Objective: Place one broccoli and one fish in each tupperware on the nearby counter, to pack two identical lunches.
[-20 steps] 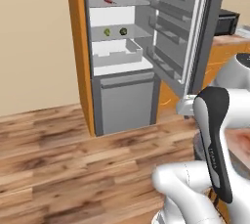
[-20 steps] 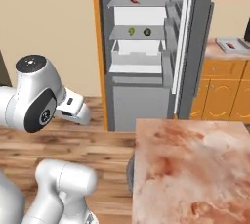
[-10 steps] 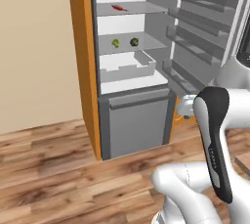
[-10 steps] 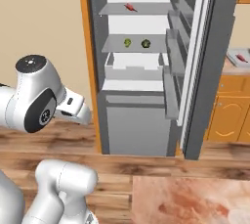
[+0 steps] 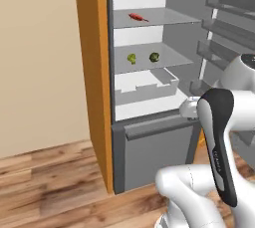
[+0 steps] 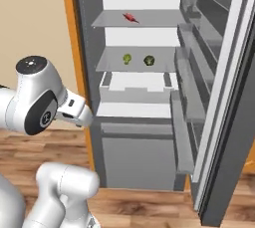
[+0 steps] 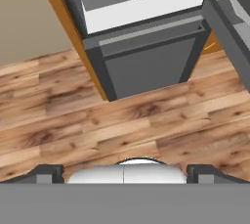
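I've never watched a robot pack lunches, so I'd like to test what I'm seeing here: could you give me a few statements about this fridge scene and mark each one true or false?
1. The fridge door is open. True.
2. Two broccoli pieces, the left broccoli and the right broccoli, sit side by side on the middle shelf. True.
3. The red item lies in the drawer. False: it lies on the top shelf, above the broccoli.
4. The gripper is clamped on a broccoli. False: it is open and empty, facing the wooden floor.
5. The broccoli are stacked on each other. False: they lie apart.
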Available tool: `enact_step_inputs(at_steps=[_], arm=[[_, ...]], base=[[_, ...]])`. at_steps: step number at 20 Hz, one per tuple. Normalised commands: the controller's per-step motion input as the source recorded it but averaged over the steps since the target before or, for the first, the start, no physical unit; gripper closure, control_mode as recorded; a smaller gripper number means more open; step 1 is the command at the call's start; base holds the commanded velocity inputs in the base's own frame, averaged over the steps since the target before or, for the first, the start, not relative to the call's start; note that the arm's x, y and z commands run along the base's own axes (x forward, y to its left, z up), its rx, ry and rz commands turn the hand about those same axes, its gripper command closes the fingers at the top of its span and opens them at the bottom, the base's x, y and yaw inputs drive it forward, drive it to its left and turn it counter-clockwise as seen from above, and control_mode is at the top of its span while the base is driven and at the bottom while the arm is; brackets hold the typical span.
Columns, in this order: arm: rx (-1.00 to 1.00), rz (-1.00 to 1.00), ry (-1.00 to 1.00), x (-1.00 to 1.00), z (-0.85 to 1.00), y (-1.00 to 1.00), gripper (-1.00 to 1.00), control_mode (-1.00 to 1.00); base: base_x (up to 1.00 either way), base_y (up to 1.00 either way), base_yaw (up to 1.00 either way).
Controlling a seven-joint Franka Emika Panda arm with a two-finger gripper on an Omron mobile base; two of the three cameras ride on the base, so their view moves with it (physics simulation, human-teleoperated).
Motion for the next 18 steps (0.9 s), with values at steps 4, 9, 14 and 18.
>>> enact_step_inputs(at_steps=[4, 9, 14, 18], arm=[[0.00, 0.00, 0.00, 0.00, 0.00, 0.00, -1.00, 1.00], [0.00, 0.00, 0.00, 0.00, 0.00, 0.00, -1.00, 1.00], [0.00, 0.00, 0.00, 0.00, 0.00, 0.00, -1.00, 1.00], [0.00, 0.00, 0.00, 0.00, 0.00, 0.00, -1.00, 1.00]], base=[[0.92, -0.42, 0.03], [0.57, -0.53, 0.14], [0.59, -0.19, 0.12], [0.99, 0.26, 0.05]])
